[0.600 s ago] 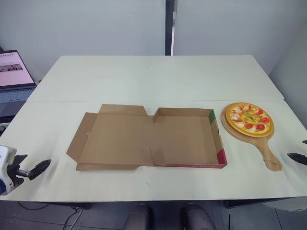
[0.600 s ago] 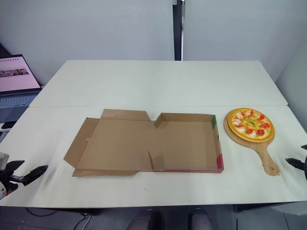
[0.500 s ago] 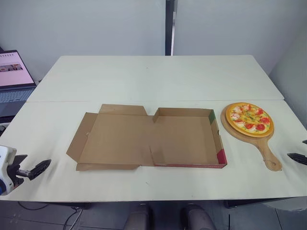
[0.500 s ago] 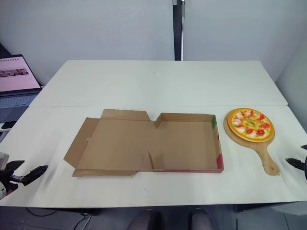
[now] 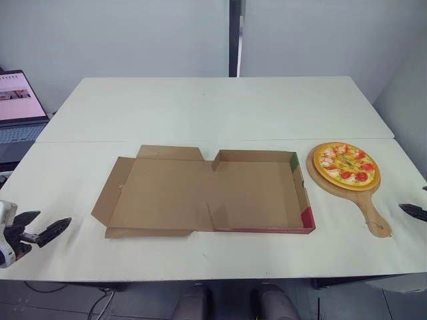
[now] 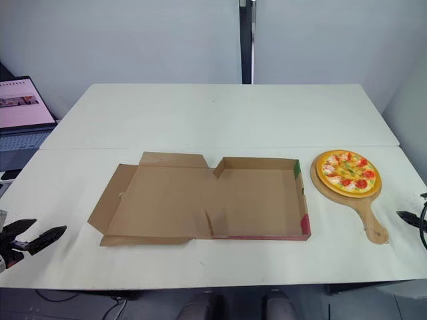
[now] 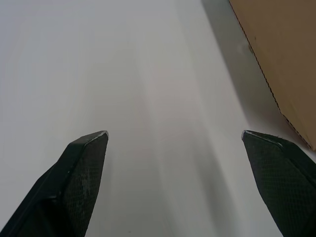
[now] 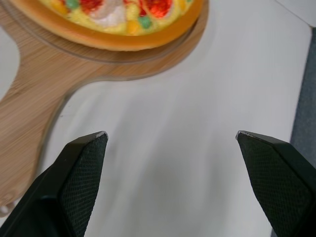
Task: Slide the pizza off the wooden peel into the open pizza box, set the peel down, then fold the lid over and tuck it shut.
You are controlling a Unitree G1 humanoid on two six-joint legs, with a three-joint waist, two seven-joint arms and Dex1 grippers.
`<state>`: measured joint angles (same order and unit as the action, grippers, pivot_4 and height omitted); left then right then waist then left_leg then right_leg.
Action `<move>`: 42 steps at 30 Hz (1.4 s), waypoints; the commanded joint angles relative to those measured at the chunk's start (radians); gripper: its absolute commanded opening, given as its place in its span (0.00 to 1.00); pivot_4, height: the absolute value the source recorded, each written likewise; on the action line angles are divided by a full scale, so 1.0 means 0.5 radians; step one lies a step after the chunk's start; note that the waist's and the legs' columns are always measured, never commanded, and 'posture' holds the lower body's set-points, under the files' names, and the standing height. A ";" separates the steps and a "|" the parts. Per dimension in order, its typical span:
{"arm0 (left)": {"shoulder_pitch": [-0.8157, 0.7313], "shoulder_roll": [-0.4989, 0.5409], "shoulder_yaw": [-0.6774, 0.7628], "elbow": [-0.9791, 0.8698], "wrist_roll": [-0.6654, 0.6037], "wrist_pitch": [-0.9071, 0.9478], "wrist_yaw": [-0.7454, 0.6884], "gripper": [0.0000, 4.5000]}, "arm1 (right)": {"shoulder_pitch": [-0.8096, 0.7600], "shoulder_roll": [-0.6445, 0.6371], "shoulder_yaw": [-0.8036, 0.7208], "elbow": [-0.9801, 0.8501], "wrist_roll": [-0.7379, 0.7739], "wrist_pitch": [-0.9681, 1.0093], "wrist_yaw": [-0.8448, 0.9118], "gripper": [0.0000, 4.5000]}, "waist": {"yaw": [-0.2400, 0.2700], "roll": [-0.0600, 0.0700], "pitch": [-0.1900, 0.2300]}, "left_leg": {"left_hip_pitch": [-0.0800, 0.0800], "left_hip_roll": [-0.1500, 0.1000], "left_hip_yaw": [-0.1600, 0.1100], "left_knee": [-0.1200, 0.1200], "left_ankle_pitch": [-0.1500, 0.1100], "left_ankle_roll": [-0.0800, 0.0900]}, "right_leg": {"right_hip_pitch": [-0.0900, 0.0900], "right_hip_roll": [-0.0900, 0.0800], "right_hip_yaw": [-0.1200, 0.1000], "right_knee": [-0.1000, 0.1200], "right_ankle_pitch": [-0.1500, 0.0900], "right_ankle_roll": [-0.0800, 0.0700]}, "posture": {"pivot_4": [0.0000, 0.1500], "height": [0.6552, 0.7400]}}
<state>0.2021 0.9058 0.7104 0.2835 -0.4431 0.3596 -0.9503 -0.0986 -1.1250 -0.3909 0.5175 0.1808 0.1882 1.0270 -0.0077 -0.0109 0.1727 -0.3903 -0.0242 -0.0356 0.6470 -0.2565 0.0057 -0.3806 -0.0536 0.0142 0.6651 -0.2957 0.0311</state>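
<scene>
Far left, beyond the tabletop's [image 5: 220, 107] edge, a laptop [image 5: 17, 107] stands open with its screen lit; down at the near left corner the left gripper [image 5: 53, 218] hovers low over bare white tabletop, its two black fingers [image 7: 74, 182] spread wide, released, nothing between them; the left wrist view catches a brown cardboard edge of the box off to one side, apart from those fingers; moving in, the pizza box [image 5: 207, 193] lies open across the middle of the tabletop; the lid [image 5: 160, 193] is laid out flat on the left with its side flaps splayed; the tray [image 5: 257, 193] is on the right, low walls standing, bare cardboard floor showing, red and green print on its right wall; just beside that right wall lies the wooden peel [image 5: 368, 210], flat on the tabletop, round head away from the robot, handle angling toward the near right; whether head and box touch, I cannot tell; the pizza [image 5: 346, 165] sits square on the peel's head, yellow with red and green toppings, so it is on the peel and not yet in the box; and at the far right edge the right gripper [image 8: 170, 133] hangs low just beside the peel's handle, apart from it, fingers [image 8: 74, 182] wide open and released, gripping nothing, white tabletop between them
</scene>
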 commanded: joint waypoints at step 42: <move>-1.499 0.073 -1.284 -1.471 -0.958 0.906 -0.403 1.00 | 0.464 0.136 -0.292 -1.252 0.277 0.892 -0.203 0.99 | -0.005 0.003 -0.001 | 0.002 0.000 0.001 0.004 0.000 0.000 | 0.005 0.010 0.004 0.002 0.001 0.004 | 1.00 1.00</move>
<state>-0.5286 0.9448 0.0744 -0.4357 -0.9304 0.8331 -1.1304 0.1577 -1.0606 -0.5511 -0.0634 0.3314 0.5931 0.9820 -0.0104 -0.0095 0.1721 -0.3892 -0.0243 -0.0351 0.6492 -0.2564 0.0057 -0.3780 -0.0484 0.0166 0.6663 -0.2953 0.0331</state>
